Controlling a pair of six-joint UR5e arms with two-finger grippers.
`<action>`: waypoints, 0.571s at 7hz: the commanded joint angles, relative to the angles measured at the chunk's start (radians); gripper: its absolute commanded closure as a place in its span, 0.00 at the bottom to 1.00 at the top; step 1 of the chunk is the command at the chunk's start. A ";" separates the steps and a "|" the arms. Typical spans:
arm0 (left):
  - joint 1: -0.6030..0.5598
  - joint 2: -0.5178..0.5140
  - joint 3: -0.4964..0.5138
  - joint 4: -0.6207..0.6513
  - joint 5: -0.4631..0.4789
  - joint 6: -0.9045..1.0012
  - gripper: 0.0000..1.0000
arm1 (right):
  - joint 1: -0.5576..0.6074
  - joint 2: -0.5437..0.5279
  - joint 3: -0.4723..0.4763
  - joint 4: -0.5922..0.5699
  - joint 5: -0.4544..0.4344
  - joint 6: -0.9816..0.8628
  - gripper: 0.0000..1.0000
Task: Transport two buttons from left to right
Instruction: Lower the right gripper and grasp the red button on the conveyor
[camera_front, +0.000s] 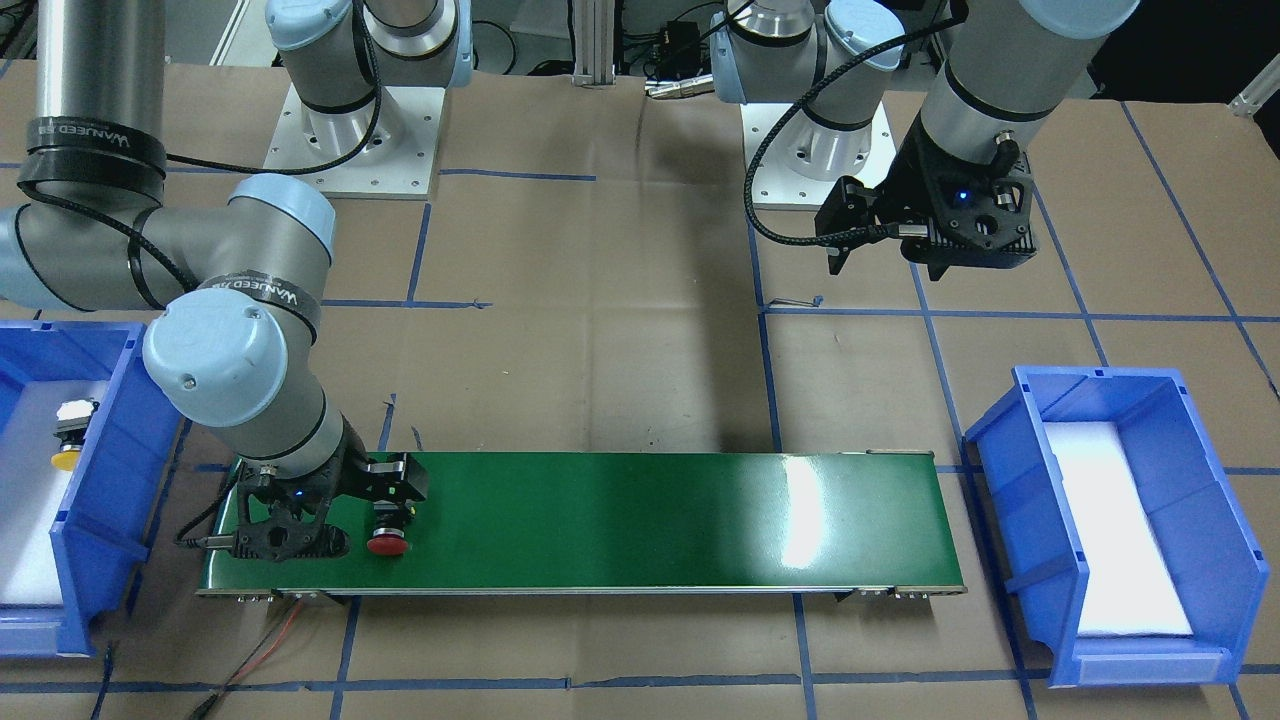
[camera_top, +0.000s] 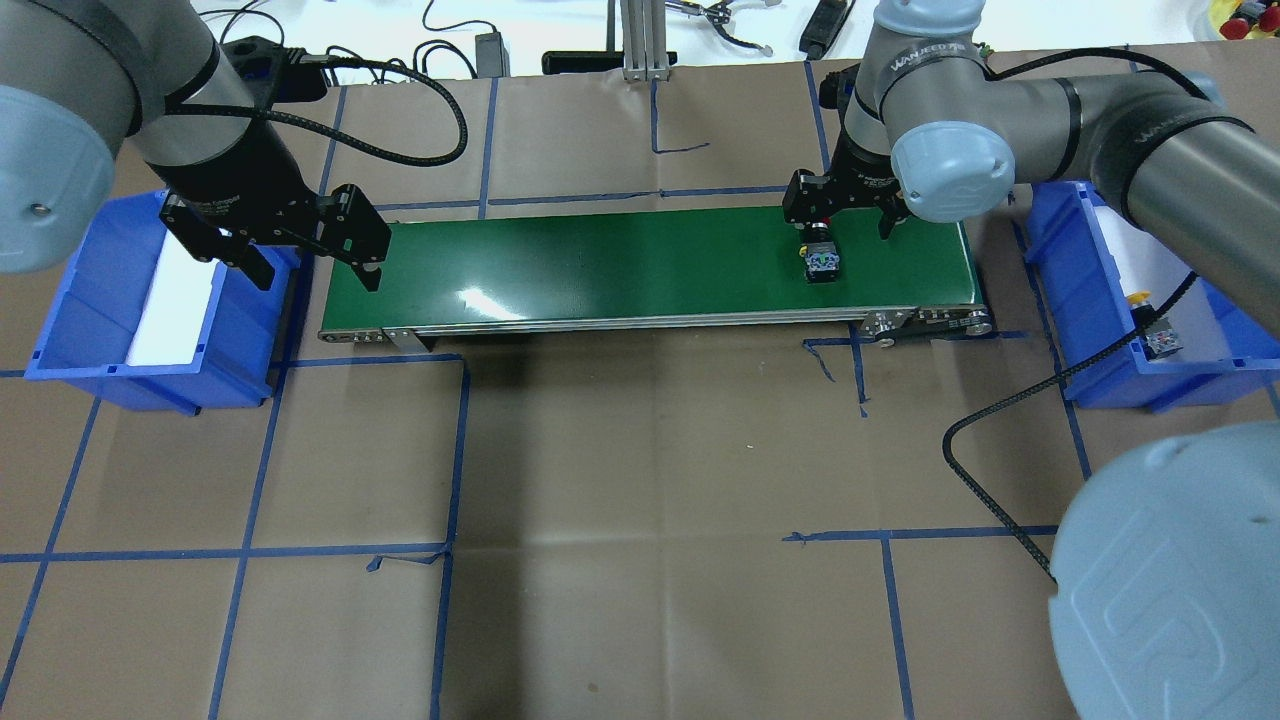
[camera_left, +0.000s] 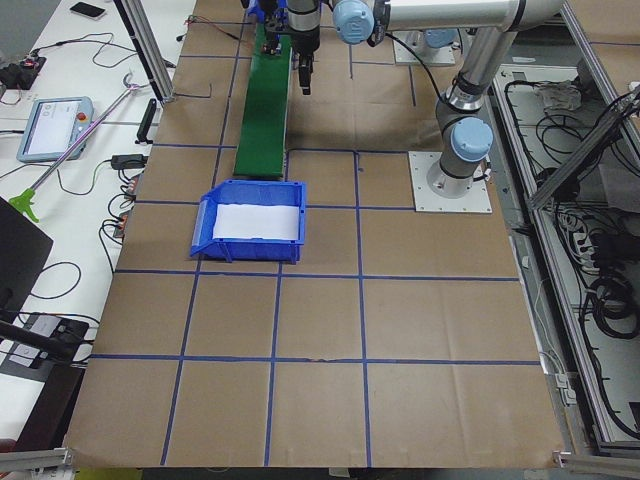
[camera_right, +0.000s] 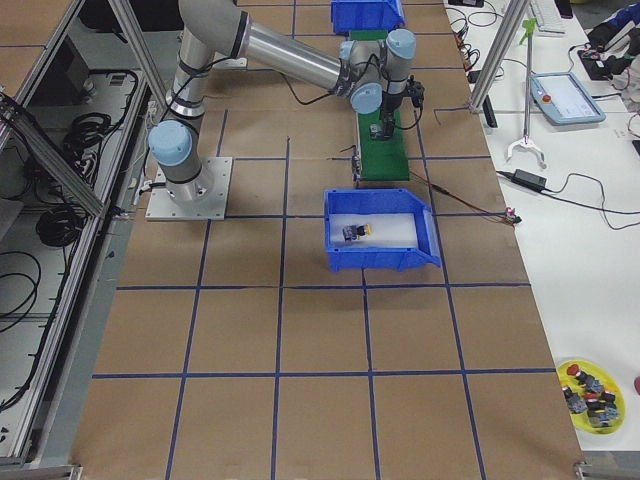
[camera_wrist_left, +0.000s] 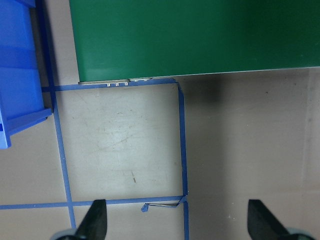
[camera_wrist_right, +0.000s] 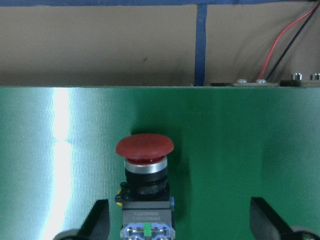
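A red button (camera_wrist_right: 145, 147) lies on its side on the green belt (camera_top: 600, 260), near the belt's right end (camera_top: 822, 262). My right gripper (camera_wrist_right: 180, 220) hangs open over it, one finger on each side and neither touching. The same red button (camera_front: 388, 540) shows from the front. A yellow button (camera_top: 1150, 325) lies in the right blue bin (camera_top: 1060, 265), also visible in the front view (camera_front: 68, 440). My left gripper (camera_top: 318, 278) is open and empty, hovering off the belt's left end beside the left blue bin (camera_top: 60, 300).
The left bin (camera_front: 1000, 440) holds only a white liner. A yellow dish of spare parts (camera_right: 592, 388) sits on the side bench. Red and black wires (camera_wrist_right: 280, 45) run off the belt's end. Blue tape lines grid the brown table.
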 joint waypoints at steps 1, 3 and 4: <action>0.000 0.003 -0.001 0.002 0.000 -0.012 0.00 | -0.001 0.018 0.015 0.000 -0.002 -0.002 0.01; 0.000 0.003 0.001 0.002 0.000 -0.058 0.00 | -0.001 0.024 0.026 0.000 -0.002 -0.002 0.05; 0.000 0.003 0.001 0.002 0.000 -0.058 0.00 | -0.002 0.025 0.025 0.000 -0.002 -0.006 0.42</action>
